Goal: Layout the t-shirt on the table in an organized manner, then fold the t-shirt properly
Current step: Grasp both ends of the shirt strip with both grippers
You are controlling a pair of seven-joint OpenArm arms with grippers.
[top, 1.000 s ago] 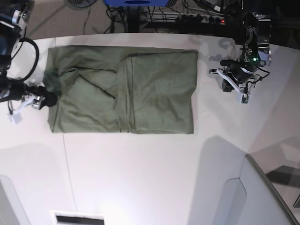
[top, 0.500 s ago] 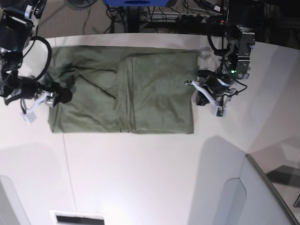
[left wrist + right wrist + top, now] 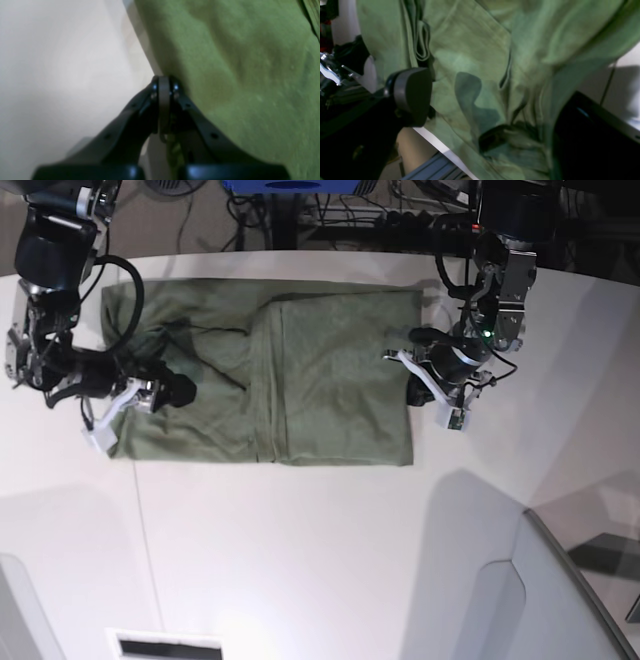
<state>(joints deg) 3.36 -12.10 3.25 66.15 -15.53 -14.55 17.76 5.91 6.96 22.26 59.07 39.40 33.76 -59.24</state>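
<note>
The olive-green t-shirt (image 3: 330,380) lies partly folded on the white table (image 3: 300,560), with a lengthwise fold down its middle. My left gripper (image 3: 413,385) is shut, its tips at the shirt's right edge; in the left wrist view the joined fingertips (image 3: 163,83) touch the edge of the shirt (image 3: 237,75), and I cannot tell if cloth is pinched. My right gripper (image 3: 170,392) is over the shirt's left part. In the right wrist view its jaws stand wide apart (image 3: 490,112), with wrinkled shirt cloth (image 3: 470,50) between them and draped over the right finger.
A grey angled panel (image 3: 560,600) rises at the front right. Cables and a blue frame (image 3: 290,195) lie beyond the table's far edge. A thin seam line (image 3: 145,530) runs down the table on the left. A white slotted piece (image 3: 165,645) sits at the front edge.
My left gripper has moved left from the bare table to the shirt's right edge. My right gripper has moved right, from the shirt's left edge inward over it.
</note>
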